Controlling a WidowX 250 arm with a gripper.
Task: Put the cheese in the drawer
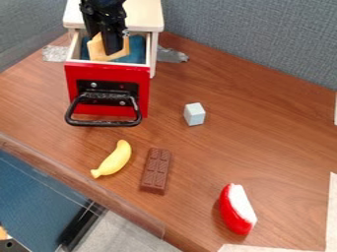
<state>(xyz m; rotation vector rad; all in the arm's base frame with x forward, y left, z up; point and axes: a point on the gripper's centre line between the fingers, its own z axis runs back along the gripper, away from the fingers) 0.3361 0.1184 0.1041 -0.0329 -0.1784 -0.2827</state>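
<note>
Cheese [96, 50] shows within the open red drawer [109, 71], behind the black gripper [113, 48] – we cannot tell whether its fingers are spread or pinching. We see a banana [115, 159] beside a chocolate bar [156, 170] on the table [197, 157].

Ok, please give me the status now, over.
Gripper over open drawer, at the cheese. Cheese at drawer opening, release not confirmed. Banana outside, not blocking.

The black, jointed robot arm [102, 6] enters at the top edge, toward eleven o'clock of the camera view. The narrow, angular black gripper [113, 48] hangs from it, close to upright, its lower end pointing to six o'clock, with small pale details at its three o'clock side.
</note>
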